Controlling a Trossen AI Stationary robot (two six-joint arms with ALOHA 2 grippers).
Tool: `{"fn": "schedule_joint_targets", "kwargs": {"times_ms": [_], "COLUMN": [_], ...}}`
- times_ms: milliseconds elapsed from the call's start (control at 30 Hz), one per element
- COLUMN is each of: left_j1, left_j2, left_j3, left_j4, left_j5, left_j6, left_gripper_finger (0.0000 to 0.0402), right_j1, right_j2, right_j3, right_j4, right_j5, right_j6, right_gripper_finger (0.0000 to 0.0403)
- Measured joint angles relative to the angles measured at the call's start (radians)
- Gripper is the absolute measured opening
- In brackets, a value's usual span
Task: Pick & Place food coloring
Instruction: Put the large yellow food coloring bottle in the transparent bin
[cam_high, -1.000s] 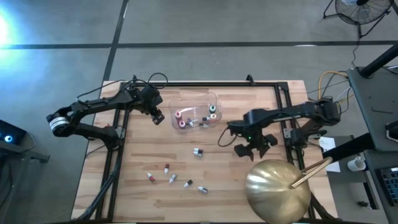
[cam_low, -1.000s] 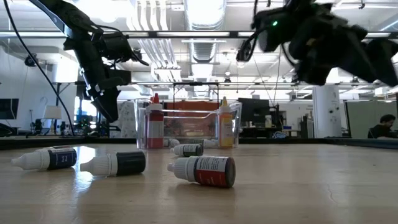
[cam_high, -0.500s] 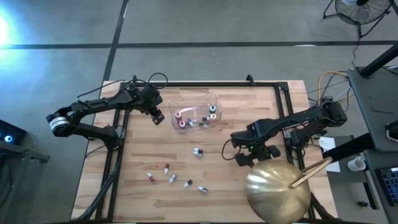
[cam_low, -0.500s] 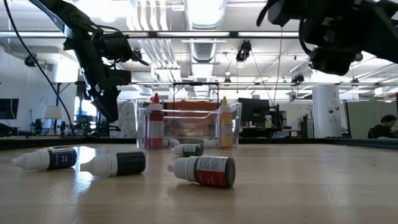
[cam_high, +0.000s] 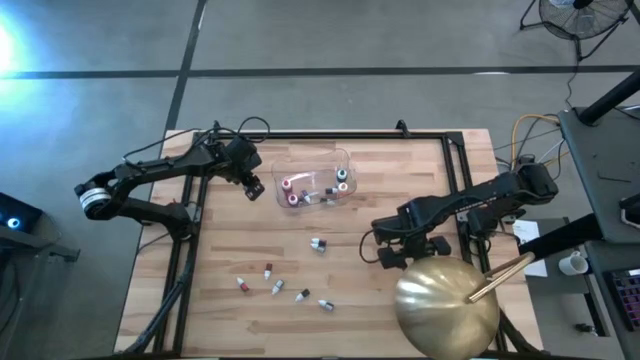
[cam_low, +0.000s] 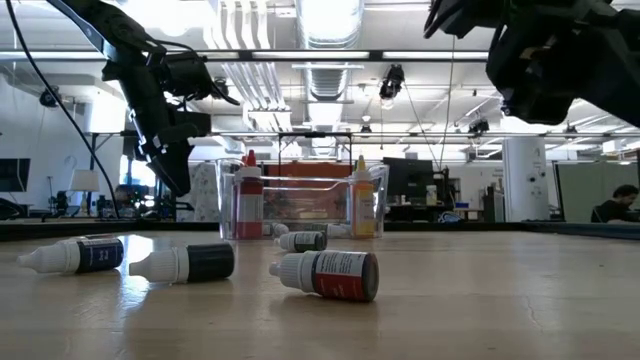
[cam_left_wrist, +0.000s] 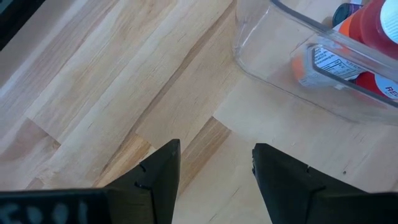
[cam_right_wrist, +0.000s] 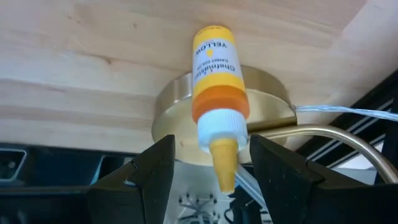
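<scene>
A yellow food coloring bottle (cam_right_wrist: 213, 62) with an orange band and white cap sits between the fingers of my right gripper (cam_right_wrist: 210, 149), which is still open around it. That gripper (cam_high: 393, 253) hangs above the table at the far edge of the gold dome (cam_high: 447, 305). Several loose bottles (cam_high: 318, 244) (cam_high: 277, 288) lie on their sides on the wood, also seen in the low view (cam_low: 325, 275). More bottles sit in the clear tub (cam_high: 315, 180). My left gripper (cam_high: 252, 186) hovers open just left of the tub (cam_left_wrist: 298, 68). My right gripper has the yellow bottle's cap end (cam_right_wrist: 221, 127) between its two open fingers. The labelled body sticks out past the fingertips and the dropper tip points back toward the wrist. The bottle has not been lifted.
The gold dome with its long handle (cam_high: 505, 272) fills the near right corner. A black frame (cam_high: 455, 170) runs along the table's edges, and cables (cam_high: 530, 125) lie beyond the right side. Bare wood lies between the tub and the loose bottles.
My right gripper has moved toward the table's near edge and the gold dome, most of it in the first half second, and stands higher in the low view.
</scene>
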Motion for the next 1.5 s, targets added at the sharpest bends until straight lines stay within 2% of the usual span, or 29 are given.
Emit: {"fn": "schedule_joint_targets", "kwargs": {"times_ms": [767, 1233, 1500], "left_j1": [0.0, 0.0, 0.0], "left_j2": [0.0, 0.0, 0.0], "left_j3": [0.0, 0.0, 0.0], "left_j4": [0.0, -0.001, -0.001], "left_j5": [0.0, 0.0, 0.0], "left_j6": [0.016, 0.016, 0.016], "left_gripper_finger": [0.0174, 0.0174, 0.0174], "right_j1": [0.02, 0.02, 0.02], "right_j2": [0.011, 0.011, 0.011], "right_j3": [-0.005, -0.005, -0.005], "right_j4": [0.01, 0.01, 0.01], "right_j5": [0.0, -0.009, -0.009], "right_j6": [0.037, 0.037, 0.058], "right_gripper_finger": [0.02, 0.0124, 0.0122]}}
